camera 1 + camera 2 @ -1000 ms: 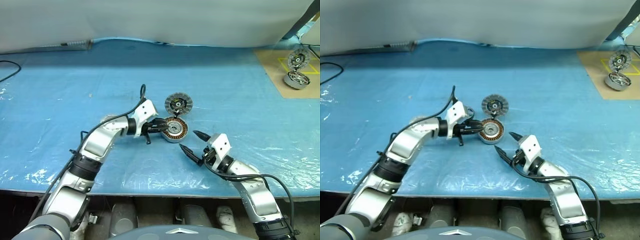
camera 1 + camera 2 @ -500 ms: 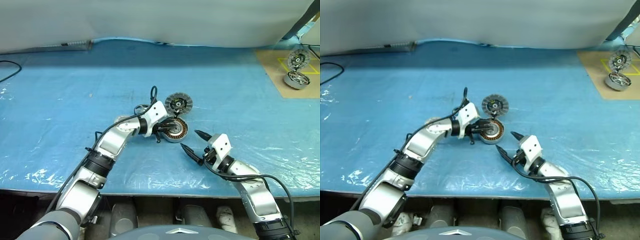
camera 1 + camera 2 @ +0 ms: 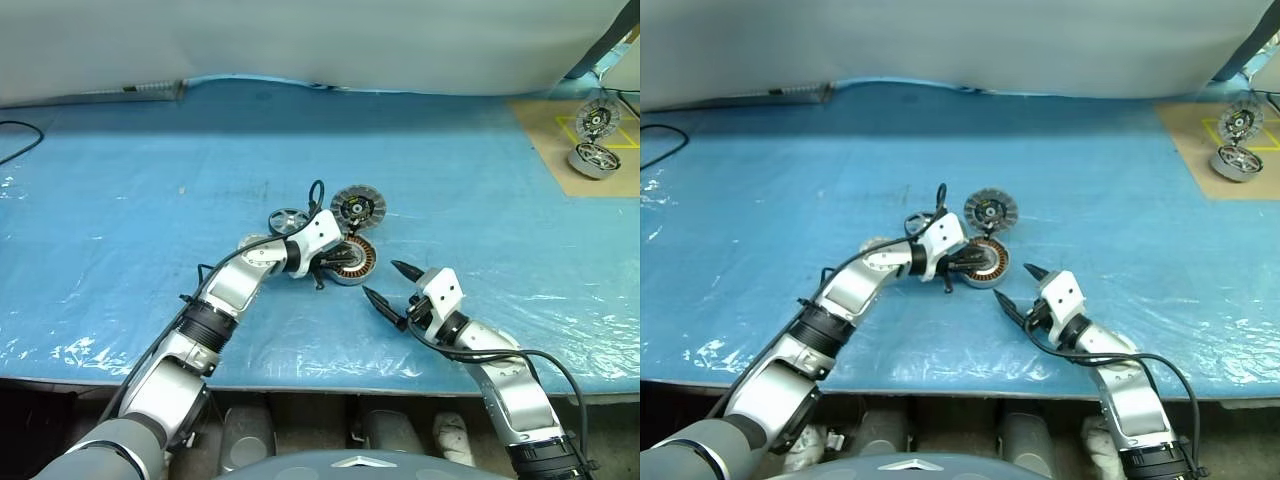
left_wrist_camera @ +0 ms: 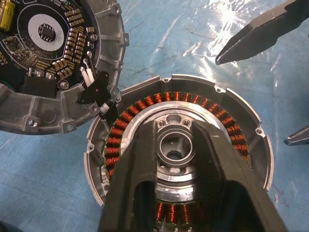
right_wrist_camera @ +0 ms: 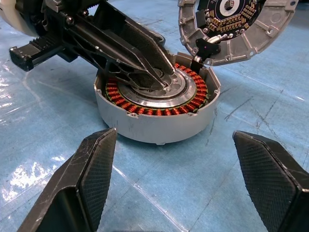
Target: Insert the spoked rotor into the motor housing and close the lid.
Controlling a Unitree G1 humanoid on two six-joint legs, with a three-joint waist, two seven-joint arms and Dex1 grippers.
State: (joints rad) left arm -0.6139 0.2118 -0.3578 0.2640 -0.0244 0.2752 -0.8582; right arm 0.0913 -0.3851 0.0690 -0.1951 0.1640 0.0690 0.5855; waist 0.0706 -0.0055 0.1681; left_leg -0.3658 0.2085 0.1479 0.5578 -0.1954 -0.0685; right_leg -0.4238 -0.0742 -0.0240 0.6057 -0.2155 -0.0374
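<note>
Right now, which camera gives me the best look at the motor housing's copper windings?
The left wrist view: it looks straight down into the motor housing, with most of the winding ring visible around the left claw. The right wrist view shows it side-on; the eye views show it small.

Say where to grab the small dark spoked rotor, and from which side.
Take the small dark round rotor with silver spokes by its outer rim, coming straight down from above. It appears to lie flat on the blue plastic sheet, so two opposite rim edges are probably the best faces for a tool to pinch.
</note>
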